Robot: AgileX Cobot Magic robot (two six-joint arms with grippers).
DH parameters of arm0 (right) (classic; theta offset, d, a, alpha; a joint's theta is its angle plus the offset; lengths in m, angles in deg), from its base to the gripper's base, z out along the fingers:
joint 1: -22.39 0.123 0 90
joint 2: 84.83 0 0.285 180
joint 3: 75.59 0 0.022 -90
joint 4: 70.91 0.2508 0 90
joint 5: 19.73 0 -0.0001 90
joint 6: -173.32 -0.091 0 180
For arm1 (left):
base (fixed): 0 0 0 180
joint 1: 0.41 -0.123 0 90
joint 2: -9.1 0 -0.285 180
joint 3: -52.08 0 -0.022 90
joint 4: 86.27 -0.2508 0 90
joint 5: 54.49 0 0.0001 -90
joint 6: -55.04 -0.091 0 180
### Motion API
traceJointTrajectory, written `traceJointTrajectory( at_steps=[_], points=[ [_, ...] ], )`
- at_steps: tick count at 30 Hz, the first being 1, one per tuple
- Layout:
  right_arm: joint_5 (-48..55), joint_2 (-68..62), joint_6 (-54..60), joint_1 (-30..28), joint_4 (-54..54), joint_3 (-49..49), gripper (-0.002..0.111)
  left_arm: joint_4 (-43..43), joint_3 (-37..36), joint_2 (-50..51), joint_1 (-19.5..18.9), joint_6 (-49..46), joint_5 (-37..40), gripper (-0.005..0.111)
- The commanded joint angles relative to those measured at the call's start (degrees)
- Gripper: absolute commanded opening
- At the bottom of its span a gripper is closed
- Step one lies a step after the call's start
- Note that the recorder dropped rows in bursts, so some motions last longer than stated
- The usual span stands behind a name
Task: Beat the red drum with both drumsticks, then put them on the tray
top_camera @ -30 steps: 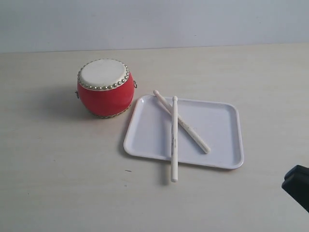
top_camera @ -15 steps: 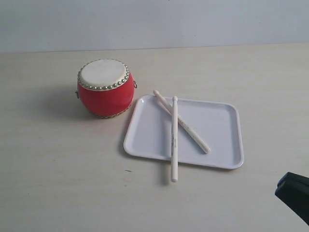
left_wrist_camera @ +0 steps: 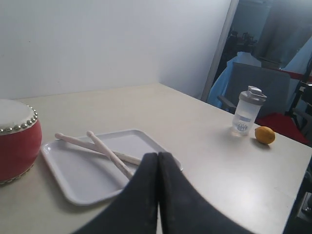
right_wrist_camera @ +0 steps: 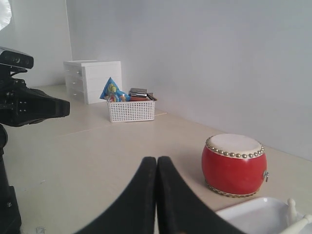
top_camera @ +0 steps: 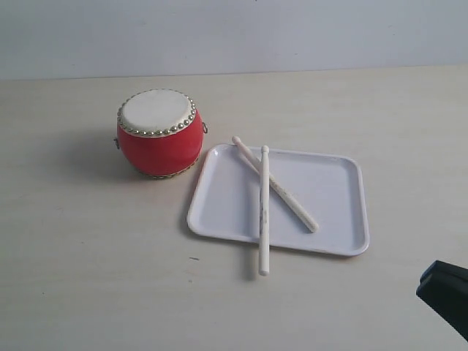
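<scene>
Red drum (top_camera: pixel 159 133) upright on the table (top_camera: pixel 88 248), just beside the tray (top_camera: pixel 329 197). Both drumsticks (top_camera: pixel 264 219) crossed on the tray, one end reaching out over the near rim. Left gripper (left_wrist_camera: pixel 157 156) and right gripper (right_wrist_camera: pixel 156 160) with jaws pressed together, holding nothing. Dark shape (top_camera: pixel 446 291) at the corner, probably the right arm.

I have open tabletop (top_camera: pixel 95 263) in front of and left of the red drum (top_camera: pixel 159 133) and along the tray's (top_camera: pixel 333 190) near and right sides, room to reach in. The drum stands just beside the tray's far-left corner with only a thin gap, and the crossed drumsticks (top_camera: pixel 264 212) overhang the rim there and at the near edge. A bottle (left_wrist_camera: pixel 247 111) beyond the tray and a white basket (right_wrist_camera: pixel 130 109) beyond the drum stand well apart.
</scene>
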Motion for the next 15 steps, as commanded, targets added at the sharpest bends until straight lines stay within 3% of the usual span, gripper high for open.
traceJointTrajectory(
  at_steps=[1,3,5,6,7,8,10,15],
  points=[
    [-0.1,0.1,0.0,-0.1,-0.4,0.3,0.000,-1.1,-0.1,-0.3,0.4,0.1,0.4,0.000],
    [-0.1,0.1,0.0,-0.1,-0.4,0.3,0.000,-8.0,-0.1,-0.3,0.4,7.1,-0.6,0.000],
    [-0.1,0.1,0.0,-0.1,-0.4,0.3,0.000,-24.7,0.8,-0.3,0.4,26.3,-1.3,0.000],
    [-0.1,0.1,0.0,-0.1,-0.4,0.3,0.000,-41.3,1.9,-0.3,0.4,43.9,-1.3,0.000],
    [-0.1,0.1,0.0,-0.1,-0.4,0.3,0.000,-50.4,2.1,-0.3,0.4,53.0,-1.5,0.000],
    [-0.1,0.1,0.0,-0.1,-0.4,0.3,0.000,-65.1,1.8,-0.3,0.4,67.3,-2.2,0.000],
    [0.0,0.1,0.0,-0.1,-0.4,0.3,0.000,-75.6,0.7,-0.3,0.4,74.9,-4.0,0.000],
    [0.0,0.1,0.0,-0.1,-0.4,0.3,0.000,-77.0,0.5,-0.3,0.4,70.1,-5.8,0.000]
  ],
)
